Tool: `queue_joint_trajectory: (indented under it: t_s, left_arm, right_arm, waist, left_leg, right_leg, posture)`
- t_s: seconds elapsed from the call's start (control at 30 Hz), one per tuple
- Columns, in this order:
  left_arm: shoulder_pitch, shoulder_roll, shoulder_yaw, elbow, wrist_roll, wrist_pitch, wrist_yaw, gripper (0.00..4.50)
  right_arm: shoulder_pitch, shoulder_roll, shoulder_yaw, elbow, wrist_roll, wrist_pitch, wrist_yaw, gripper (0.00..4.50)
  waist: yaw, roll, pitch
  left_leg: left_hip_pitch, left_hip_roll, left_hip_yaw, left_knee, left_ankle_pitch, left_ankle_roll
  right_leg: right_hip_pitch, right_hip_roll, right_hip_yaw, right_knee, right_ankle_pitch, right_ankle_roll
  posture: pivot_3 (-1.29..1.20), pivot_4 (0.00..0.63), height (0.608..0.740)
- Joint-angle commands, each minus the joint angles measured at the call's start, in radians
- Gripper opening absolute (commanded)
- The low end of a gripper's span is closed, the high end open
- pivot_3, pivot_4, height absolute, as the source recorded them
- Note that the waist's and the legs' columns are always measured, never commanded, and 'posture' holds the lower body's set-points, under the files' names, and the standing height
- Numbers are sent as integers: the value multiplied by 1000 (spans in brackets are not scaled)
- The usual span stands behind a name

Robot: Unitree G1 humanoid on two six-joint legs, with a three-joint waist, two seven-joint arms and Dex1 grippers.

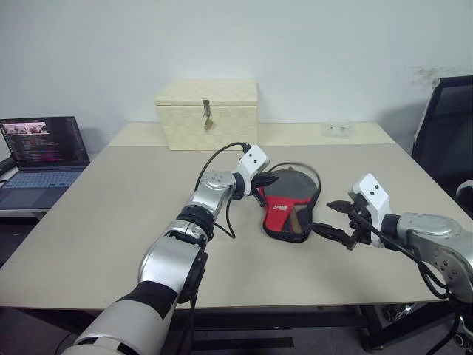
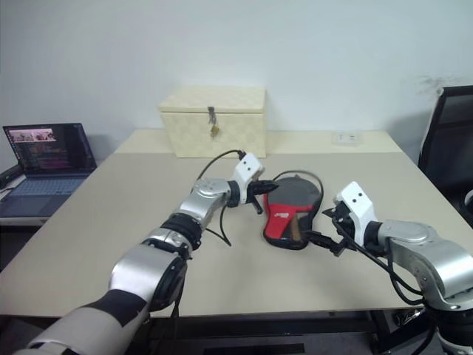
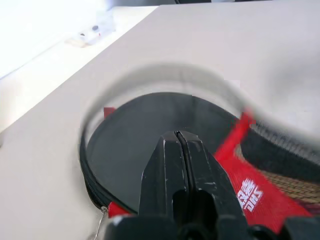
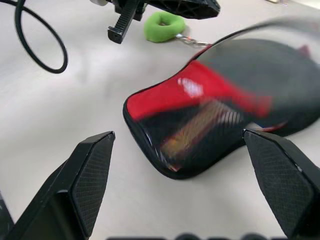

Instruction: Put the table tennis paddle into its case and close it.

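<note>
Two grippers flank the case [image 1: 287,209], which lies at centre frame on the table [image 1: 111,214] — we see the paddle [image 2: 298,194] inside, flap unzipped. At the case's left edge, our left gripper [image 1: 267,180] has its fingers pressed together, gripping nothing we can make out. Right of the case, our right gripper [image 1: 332,219] hangs near — fingers spread wide, empty.

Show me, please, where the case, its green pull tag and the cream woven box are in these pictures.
case [image 1: 284,209]: left eye view, on its red narrow end.
green pull tag [image 4: 164,26]: right wrist view, on the tag's green loop.
cream woven box [image 1: 185,126]: left eye view, on its front wall.
</note>
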Motion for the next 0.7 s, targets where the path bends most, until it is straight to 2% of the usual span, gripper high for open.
queue_joint_trajectory:
  t_s: [0.03, 0.17, 0.37, 0.47, 0.7]
  left_arm:
    - [10, 21, 23, -17, -7, -23, -14, 29]
    - [64, 70, 73, -70, -60, -8, -68, 29]
    - [270, 166, 146, -395, -211, 141, -262, 29]
    - [368, 209, 160, -573, -247, 237, -259, 29]
    - [499, 276, 179, -828, -288, 381, -196, 29]
  right_arm:
    - [-12, 2, -26, 2, -6, 8, -35, 4500]
    - [-53, 52, -3, 112, -54, -6, -104, 4500]
    - [-184, 186, 34, 393, -167, -70, -219, 4500]
    - [-246, 236, 43, 551, -222, -118, -257, 4500]
    - [-338, 320, 74, 798, -292, -226, -238, 4500]
  waist:
    - [0, 0, 0]
    - [-1, 0, 0]
    - [-14, 1, 0]
    - [-14, 1, 0]
    - [-8, 1, 0]
  left_leg:
    - [0, 0, 0, 0, 0, 0]
    - [0, 0, 1, 0, 0, 0]
    - [1, 3, 1, 0, 0, 0]
    - [1, 4, 1, 0, 0, 0]
    - [1, 4, 1, 0, 0, 0]
  right_leg:
    - [0, 0, 0, 0, 0, 0]
    - [0, 0, 0, 0, 0, 0]
    - [-1, 0, 1, 2, 0, -1]
    - [-1, -2, 1, 2, 0, -1]
    - [-1, -4, 1, 3, 0, -1]
  posture:
    - [0, 150, 740]
    - [0, 150, 740]
    - [0, 150, 740]
    - [0, 150, 740]
    - [0, 150, 740]
